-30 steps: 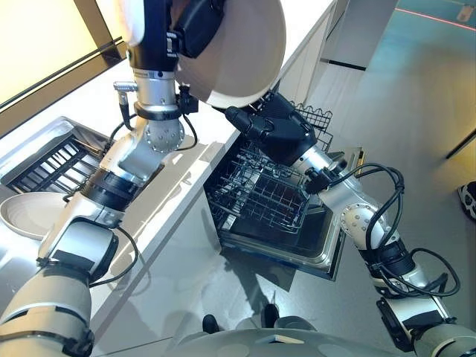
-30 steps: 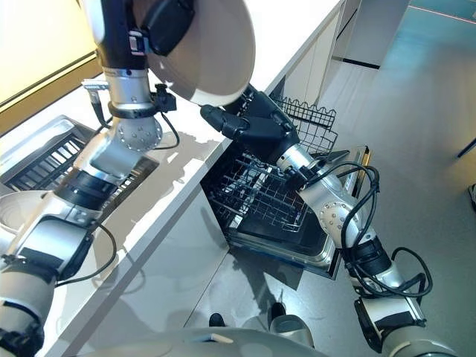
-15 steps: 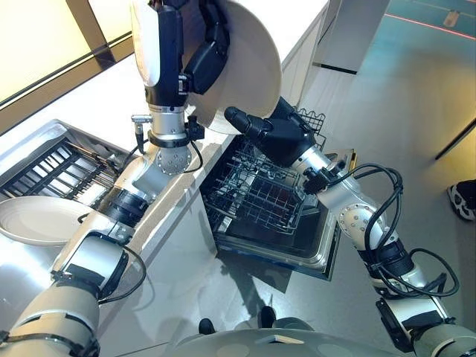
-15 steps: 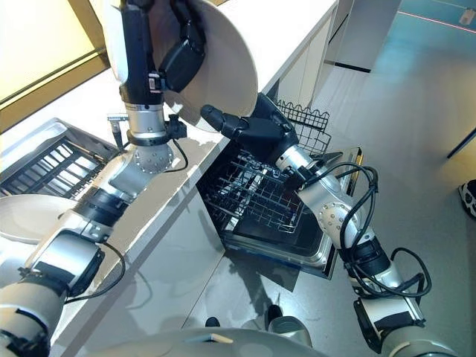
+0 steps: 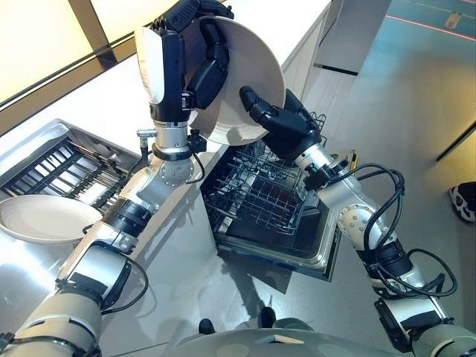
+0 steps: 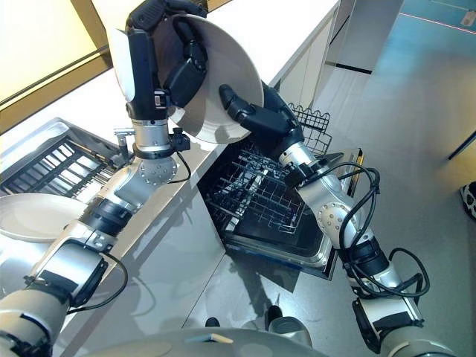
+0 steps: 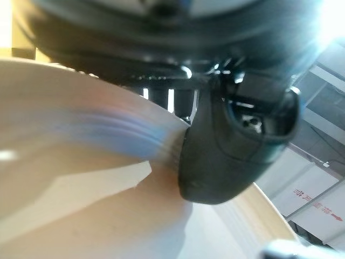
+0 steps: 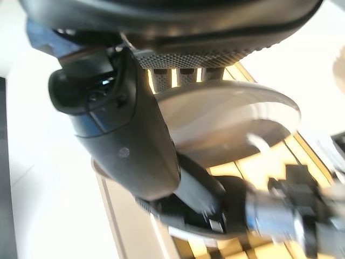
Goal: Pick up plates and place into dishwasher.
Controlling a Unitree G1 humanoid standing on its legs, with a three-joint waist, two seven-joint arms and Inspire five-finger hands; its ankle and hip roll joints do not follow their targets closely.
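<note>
White plate (image 5: pixel 242 78) (tilted), L fingers (image 5: pixel 210 63) gripping, R fingers (image 5: pixel 260 110) at rim

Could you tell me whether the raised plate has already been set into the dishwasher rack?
No, the plate is held above the counter by the left robot hand, with the dishwasher rack below it.

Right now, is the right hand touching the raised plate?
Touching: in the right eye view the right hand wraps the raised plate at its lower rim, while the left hand grips it too.
</note>
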